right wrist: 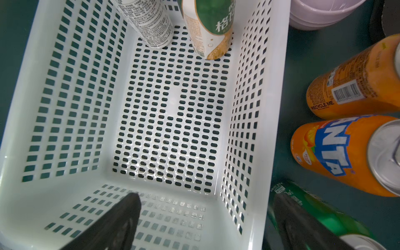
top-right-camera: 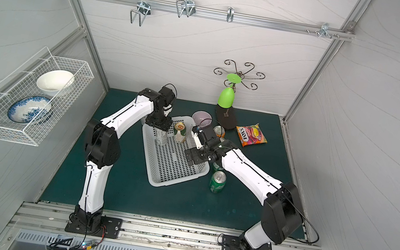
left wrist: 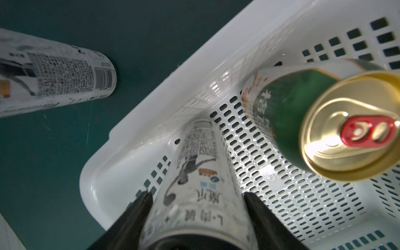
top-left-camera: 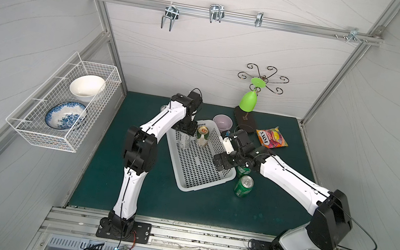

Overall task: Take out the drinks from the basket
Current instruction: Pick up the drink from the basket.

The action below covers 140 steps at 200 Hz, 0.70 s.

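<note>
End effector (left wrist: 197, 194) straddles slim can (left wrist: 199, 155) in basket (left wrist: 151, 86); cream-green can (left wrist: 292, 104) beside

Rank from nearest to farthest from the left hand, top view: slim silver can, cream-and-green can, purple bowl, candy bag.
1. slim silver can: straddled by the left hand, in the basket.
2. cream-and-green can: beside it, in the basket.
3. purple bowl: beyond the basket's far end.
4. candy bag: far right.

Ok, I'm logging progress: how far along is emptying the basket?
Done: five drinks are out on the mat: two green cans, two orange cans, one slim can. In hand: the left gripper flanks the other slim can in the basket; a firm grip can't be confirmed. Left: that one and the cream-green can, both upright inside. The right gripper is open above the basket's wall.
</note>
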Available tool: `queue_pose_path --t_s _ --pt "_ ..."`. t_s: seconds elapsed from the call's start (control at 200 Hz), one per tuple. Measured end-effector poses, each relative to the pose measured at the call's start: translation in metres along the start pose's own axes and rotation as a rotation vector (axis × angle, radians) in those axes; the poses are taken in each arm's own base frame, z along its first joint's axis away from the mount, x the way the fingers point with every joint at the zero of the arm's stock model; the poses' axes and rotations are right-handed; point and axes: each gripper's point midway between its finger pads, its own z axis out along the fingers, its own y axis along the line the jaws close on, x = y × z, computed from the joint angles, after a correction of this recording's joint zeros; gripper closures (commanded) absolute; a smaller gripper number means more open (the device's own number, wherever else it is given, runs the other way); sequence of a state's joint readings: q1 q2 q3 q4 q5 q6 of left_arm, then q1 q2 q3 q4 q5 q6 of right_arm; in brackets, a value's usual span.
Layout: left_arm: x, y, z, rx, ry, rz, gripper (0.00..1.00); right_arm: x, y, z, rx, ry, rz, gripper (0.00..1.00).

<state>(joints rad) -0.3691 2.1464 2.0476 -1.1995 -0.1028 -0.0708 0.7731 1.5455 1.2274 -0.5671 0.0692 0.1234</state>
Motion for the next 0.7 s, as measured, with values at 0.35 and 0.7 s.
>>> queue_pose_path --t_s 0.35,0.7 --pt "0.001 0.000 0.000 -0.003 0.002 0.002 0.49 -0.001 0.000 -0.003 0.001 -0.010 0.000 0.01" --pt "0.006 0.005 -0.011 -0.022 0.004 0.004 0.53 -0.003 -0.001 -0.014 0.004 -0.037 0.000 0.01"
